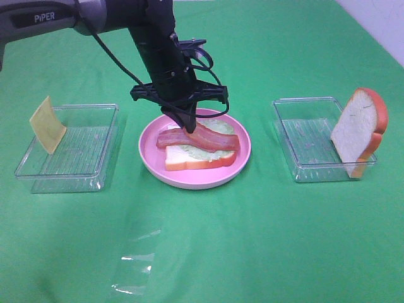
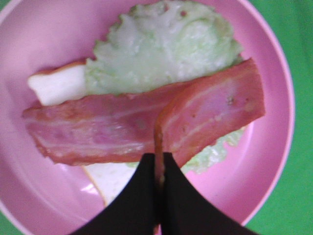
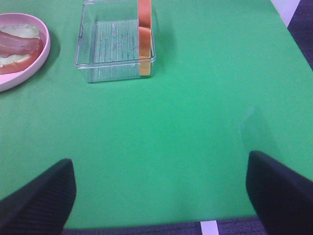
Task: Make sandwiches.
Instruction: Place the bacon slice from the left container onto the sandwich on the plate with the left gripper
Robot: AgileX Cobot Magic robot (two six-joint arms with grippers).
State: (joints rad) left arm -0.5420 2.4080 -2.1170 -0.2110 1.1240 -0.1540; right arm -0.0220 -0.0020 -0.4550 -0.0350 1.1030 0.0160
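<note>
Left wrist view looks straight down on the half-built sandwich: a bottom bread slice under pale lettuce, with one bacon strip lying partly flat across it and one end bent back over the rest. The bent-back end of that strip curls up into the left gripper, whose jaws are pinched together on it, so the strip looks laid in place but not yet released. The stack sits at the middle of the pink plate, which keeps the layers together on the green cloth. The remaining parts wait at the sides, each propped upright against a wall, probably so that a claw can take an edge: the cheese square in the left tray and the top bread slice in the right tray. The right gripper hangs over bare cloth, well apart from the plate, jaws spread wide and empty, apparently waiting its turn.
</note>
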